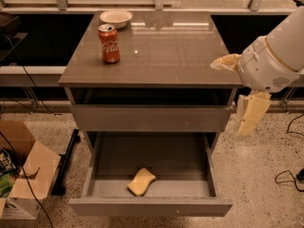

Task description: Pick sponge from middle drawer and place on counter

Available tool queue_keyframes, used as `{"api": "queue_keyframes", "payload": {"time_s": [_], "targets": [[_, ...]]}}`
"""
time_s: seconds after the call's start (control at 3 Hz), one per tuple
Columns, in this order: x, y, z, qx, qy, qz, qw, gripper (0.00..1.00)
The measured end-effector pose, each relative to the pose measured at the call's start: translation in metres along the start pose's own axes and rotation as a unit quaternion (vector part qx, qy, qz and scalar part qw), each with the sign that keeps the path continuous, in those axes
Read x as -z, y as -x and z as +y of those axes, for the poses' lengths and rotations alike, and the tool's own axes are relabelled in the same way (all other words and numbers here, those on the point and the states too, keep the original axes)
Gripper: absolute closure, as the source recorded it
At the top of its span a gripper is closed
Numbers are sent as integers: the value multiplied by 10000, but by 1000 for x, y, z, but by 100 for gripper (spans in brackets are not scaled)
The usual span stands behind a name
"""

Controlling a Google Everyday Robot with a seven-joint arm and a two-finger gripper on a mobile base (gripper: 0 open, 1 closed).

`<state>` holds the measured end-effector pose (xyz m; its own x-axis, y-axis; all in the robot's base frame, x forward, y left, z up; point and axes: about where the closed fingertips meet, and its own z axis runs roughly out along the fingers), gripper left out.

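The pale-yellow sponge [141, 181] lies in the middle drawer [152, 206], which is pulled out, near its front wall and a little left of centre. The glossy grey-brown counter [161, 51] tops the cabinet above it. My gripper [229, 98] hangs at the cabinet's right side, level with the counter's front right corner, well above and to the right of the sponge. Its cream fingers are spread apart: one [224, 61] reaches over the counter's right edge, the other [250, 114] points down beside the cabinet. It holds nothing.
A red cola can [109, 43] and a white bowl [116, 18] stand on the counter's back left. An open cardboard box [21, 175] sits on the terrazzo floor at the left. A black cable [289, 177] lies on the floor at the right.
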<state>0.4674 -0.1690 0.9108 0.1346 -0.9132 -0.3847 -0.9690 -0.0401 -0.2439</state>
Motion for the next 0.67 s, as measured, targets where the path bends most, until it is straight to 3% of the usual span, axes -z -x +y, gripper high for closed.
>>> {"api": "queue_keyframes", "payload": {"time_s": [0.33,0.67], "targets": [[-31,-3,6,-28,300,51,9995,0],[-86,-3,13,47,710,-180,9973,0]]}}
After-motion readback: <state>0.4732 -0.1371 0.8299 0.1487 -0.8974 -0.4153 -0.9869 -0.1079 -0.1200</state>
